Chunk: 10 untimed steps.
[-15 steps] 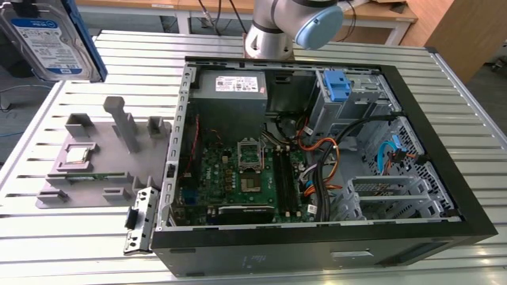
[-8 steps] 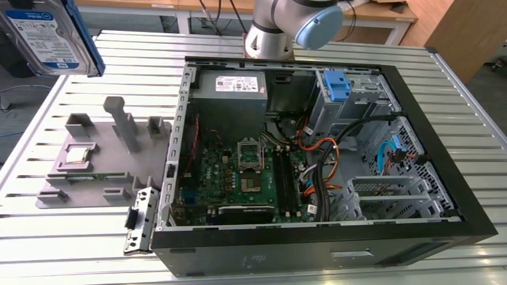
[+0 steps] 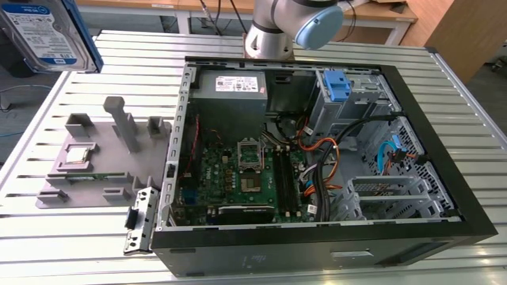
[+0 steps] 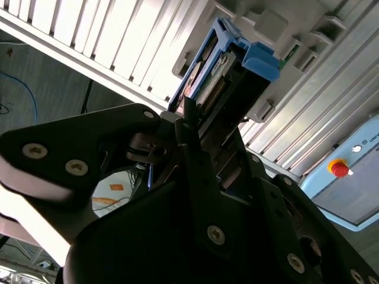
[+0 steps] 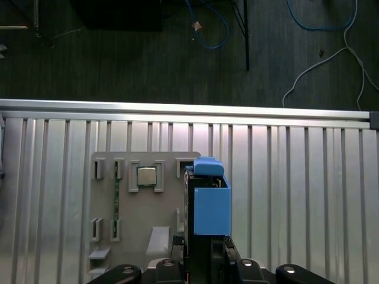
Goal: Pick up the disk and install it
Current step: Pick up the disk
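One step looks done to us: our hand (image 4: 207, 130) pinches the disk (image 3: 40, 29), held high above the grey holder tray (image 3: 95, 172) on the desk (image 3: 71, 237). Installing it in the open computer case (image 3: 467, 196) is left, we judge.

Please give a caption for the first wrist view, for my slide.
The gripper holds the disk, in its blue bracket, over the grey parts tray on the slatted table.

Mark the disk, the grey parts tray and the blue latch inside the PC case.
Silver metal hard drive with blue plastic bracket (image 3: 44, 29): exterior view, label face.
Grey plastic parts tray (image 3: 111, 163): exterior view, bare base.
Blue plastic latch (image 3: 338, 87): exterior view, its middle.
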Tool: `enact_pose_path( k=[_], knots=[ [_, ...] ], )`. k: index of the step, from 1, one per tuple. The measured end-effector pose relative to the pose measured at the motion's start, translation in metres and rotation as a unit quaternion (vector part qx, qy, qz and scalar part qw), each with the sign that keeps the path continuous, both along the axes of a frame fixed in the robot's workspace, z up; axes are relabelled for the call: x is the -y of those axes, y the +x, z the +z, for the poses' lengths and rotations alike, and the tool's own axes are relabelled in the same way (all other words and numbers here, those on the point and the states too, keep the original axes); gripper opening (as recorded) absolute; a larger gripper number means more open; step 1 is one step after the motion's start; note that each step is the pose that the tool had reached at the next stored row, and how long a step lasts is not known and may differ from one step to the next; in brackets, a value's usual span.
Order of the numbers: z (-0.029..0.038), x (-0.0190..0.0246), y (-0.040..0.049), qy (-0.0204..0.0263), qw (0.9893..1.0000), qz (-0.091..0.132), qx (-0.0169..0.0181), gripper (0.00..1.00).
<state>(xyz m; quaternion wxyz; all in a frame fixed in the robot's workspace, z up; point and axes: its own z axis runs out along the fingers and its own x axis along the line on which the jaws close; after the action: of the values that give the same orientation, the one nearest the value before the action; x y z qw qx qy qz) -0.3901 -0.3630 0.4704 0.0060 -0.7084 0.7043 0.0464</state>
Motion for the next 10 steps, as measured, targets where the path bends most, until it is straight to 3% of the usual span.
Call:
enact_pose_path(
  k=[10],
  knots=[
    [0.0013, 0.0, 0.0, 0.0, 1.0, 0.0, -0.0001, 0.35]
  ],
)
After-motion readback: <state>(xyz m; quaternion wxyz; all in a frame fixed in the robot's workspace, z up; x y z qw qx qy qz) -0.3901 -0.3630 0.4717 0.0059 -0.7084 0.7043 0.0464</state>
